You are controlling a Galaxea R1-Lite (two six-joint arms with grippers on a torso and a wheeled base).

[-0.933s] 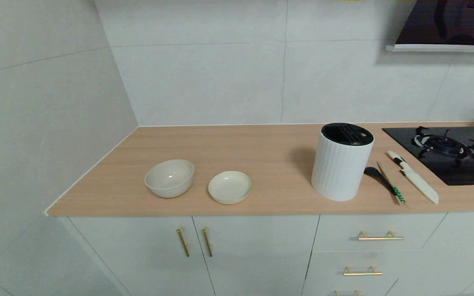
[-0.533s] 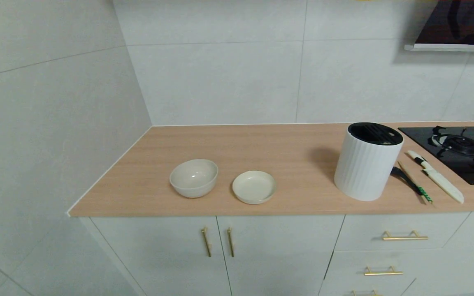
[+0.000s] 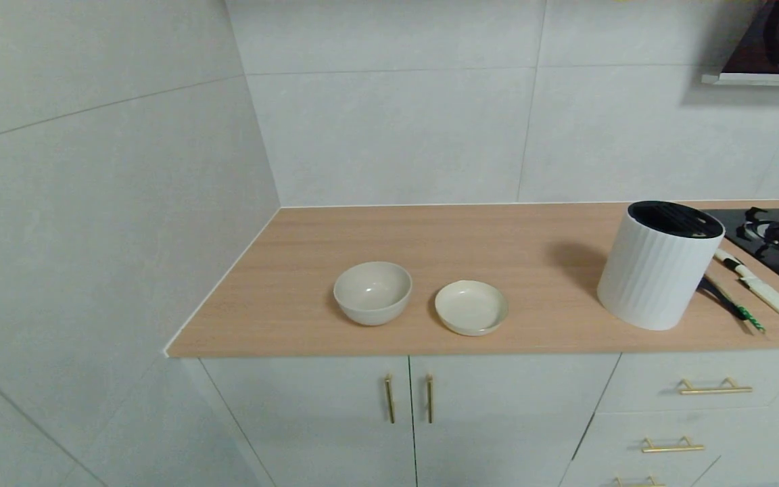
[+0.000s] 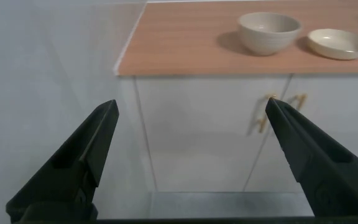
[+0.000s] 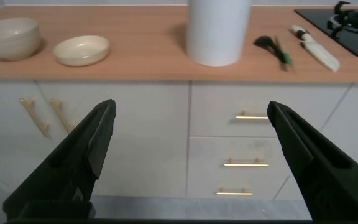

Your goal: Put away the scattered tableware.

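Head view: everything's shifted right, so the whole robot has moved left. Bowl [image 3: 372, 292], dish [image 3: 470, 308], holder [image 3: 660, 274] and knife [image 3: 765, 291] are left untouched on the counter [image 3: 362, 230].

Left wrist view: left gripper [image 4: 190, 107] is held wide, empty.

Right wrist view: right gripper [image 5: 190, 107] is likewise spread, and what's maybe a spoon [image 5: 265, 42] is seen by the holder.

Bowl [image 3: 372, 292] and shallow dish [image 3: 471, 308] sit near the front edge, narrow gap between. Wide bare countertop [image 3: 552, 308] from dish to ribbed utensil holder [image 3: 658, 274]. Side wall [image 3: 92, 203] bounds left. Knife [image 3: 768, 294] and chopsticks [image 3: 744, 314] crowd the holder's right.
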